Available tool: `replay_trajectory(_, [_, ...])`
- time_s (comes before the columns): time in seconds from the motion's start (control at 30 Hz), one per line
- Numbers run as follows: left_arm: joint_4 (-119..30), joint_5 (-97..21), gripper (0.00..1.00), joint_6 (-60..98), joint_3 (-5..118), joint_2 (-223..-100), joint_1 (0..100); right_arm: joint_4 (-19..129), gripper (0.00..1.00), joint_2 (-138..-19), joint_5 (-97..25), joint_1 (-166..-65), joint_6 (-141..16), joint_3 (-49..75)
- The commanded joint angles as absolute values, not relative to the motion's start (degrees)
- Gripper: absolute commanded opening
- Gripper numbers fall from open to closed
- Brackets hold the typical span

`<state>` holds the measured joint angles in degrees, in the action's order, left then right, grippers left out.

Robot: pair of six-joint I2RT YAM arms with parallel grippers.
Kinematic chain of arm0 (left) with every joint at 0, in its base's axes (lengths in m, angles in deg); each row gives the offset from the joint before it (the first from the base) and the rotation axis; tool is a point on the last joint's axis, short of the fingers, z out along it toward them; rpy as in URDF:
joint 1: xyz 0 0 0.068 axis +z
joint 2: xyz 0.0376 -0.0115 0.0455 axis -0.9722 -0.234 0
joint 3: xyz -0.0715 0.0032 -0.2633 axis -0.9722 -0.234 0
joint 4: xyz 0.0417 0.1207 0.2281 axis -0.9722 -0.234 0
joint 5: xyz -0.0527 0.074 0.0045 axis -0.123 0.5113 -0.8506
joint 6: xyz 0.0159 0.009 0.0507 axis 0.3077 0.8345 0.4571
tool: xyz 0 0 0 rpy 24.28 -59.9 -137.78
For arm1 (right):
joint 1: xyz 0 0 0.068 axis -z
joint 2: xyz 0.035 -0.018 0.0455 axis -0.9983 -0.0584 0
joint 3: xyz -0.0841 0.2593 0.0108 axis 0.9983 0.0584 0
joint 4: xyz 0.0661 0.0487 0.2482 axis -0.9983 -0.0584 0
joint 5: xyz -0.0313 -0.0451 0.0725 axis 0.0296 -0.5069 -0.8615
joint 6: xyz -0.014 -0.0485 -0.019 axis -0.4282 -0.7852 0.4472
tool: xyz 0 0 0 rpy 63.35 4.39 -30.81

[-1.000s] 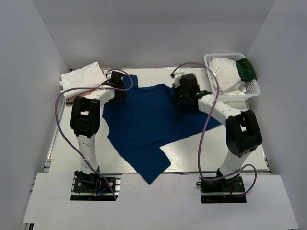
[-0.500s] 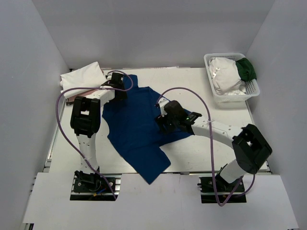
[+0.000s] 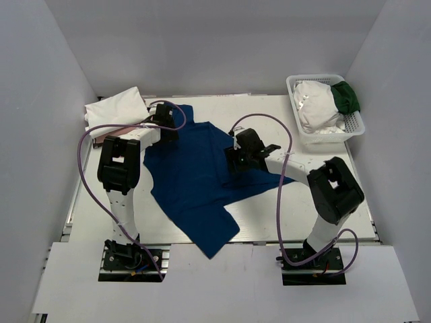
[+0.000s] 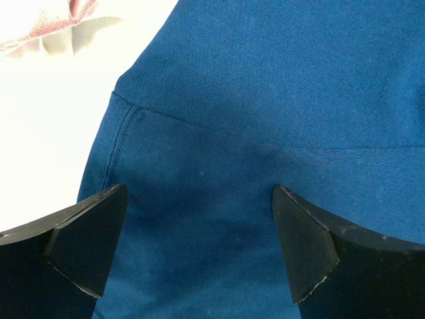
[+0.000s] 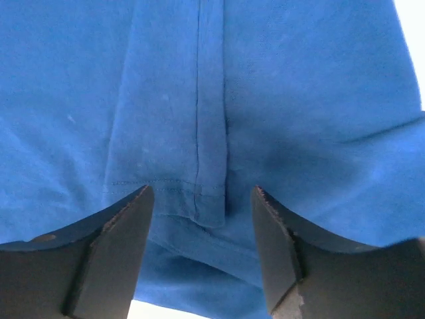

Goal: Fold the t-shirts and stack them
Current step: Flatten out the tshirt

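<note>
**Work area.** The white lattice basket (image 3: 313, 77) stands at the far right corner of the table (image 3: 316, 202) and serves as the reference point. It holds a crumpled white t-shirt (image 3: 315, 104). A dark green t-shirt (image 3: 347, 96) is bunched against that shirt's right side.

**Task item.** The royal-blue t-shirt (image 3: 192, 178) lies spread on the table, left of the basket and nearer the arm bases. It is wrinkled, and one lobe hangs over the near table edge. Its right portion is folded inward.

**Other items.** A folded white t-shirt (image 3: 114, 108) lies far left of the basket, at the opposite far corner. The left wrist view shows a pale pink cloth edge (image 4: 80, 6) beside it. This is probably another shirt, but too little shows to confirm.

**Left gripper** (image 4: 196, 246). Released, with the jaws wide apart. It hangs low over the blue shirt's far left part, beside a seam, and nothing lies between the fingers (image 4: 86, 246).

**Right gripper** (image 5: 199, 232). Released, with the jaws apart. It sits over the blue shirt left of the basket. A hemmed fold with a stitched seam lies below the gap and is not pinched.

**Obstructions.** In the top view the right arm (image 3: 296, 165) crosses the shirt's right edge. The left arm (image 3: 145, 134) hides part of the left edge. A purple cable (image 3: 279, 202) loops over the table in front of the basket.
</note>
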<state>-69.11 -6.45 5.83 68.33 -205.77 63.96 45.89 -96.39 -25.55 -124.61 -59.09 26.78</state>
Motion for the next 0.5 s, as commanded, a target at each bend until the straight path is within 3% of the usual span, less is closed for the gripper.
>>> replay_trajectory(0.0, [-72.36,-5.72,1.0,6.15,66.81,-204.51,63.81,45.76,0.65,-98.89,-31.84,-124.01,-57.46,24.31])
replay_trajectory(0.23, [-72.36,-5.72,1.0,6.15,66.81,-204.51,63.81,45.06,0.48,-101.01,-34.66,-123.22,-57.11,25.27])
replay_trajectory(0.37, [-72.88,-5.72,1.0,6.15,67.33,-205.04,63.81,45.15,0.24,-100.22,-35.02,-123.13,-57.02,26.07])
replay_trajectory(0.43, [-72.89,-5.72,1.0,6.15,67.34,-205.04,63.81,45.32,0.02,-99.43,-33.28,-122.95,-56.32,26.16])
replay_trajectory(0.47, [-72.89,-5.72,1.0,6.15,67.34,-205.04,63.81,45.24,0.0,-98.9,-32.3,-123.04,-56.06,26.07])
